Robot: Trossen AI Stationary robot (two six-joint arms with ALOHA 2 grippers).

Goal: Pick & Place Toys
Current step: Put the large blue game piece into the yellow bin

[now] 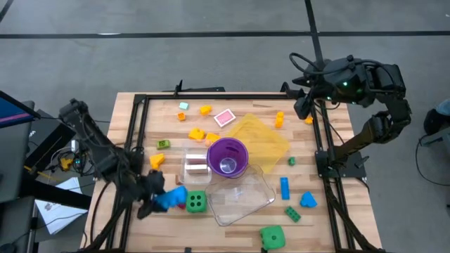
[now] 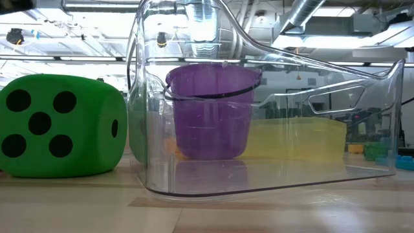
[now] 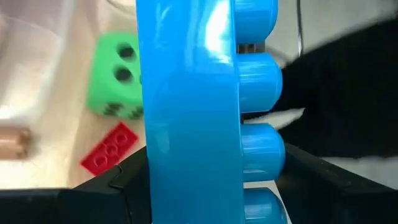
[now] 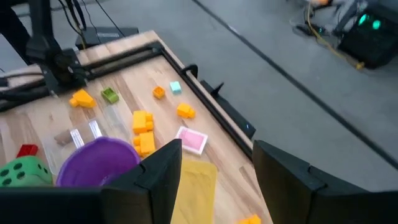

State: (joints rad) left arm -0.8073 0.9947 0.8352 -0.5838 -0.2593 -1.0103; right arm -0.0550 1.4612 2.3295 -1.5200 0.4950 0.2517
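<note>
A blue brick (image 3: 193,112) is grasped between the fingers of the left hand (image 1: 163,199), near the front left part of the worktop (image 1: 330,140). In the left wrist view the brick fills the middle, with its studs turned to one side. Just beside this hand a small green dice (image 1: 197,202) is seen, and a red brick (image 3: 109,148) lies close to it.

The right hand (image 4: 214,165) is held high over the far right edge of the worktop. Its fingers are parted and nothing is between them, so this arm seems to be waiting.

The other toys are scattered. Orange and yellow pieces (image 1: 197,133) lie at the far side, a pink tile (image 1: 224,117) is near them, and blue and green bricks (image 1: 284,187) are found on the right. A bigger green dice (image 1: 273,237) stands at the front edge. In the middle a purple cup (image 1: 227,157) stands by a clear tub (image 1: 239,200) and a yellow tray (image 1: 264,137).

The step in hand is judged to be the carrying of a picked brick. Next, the brick should probably be brought over a container in the middle and released there. Which container is meant cannot be told.
</note>
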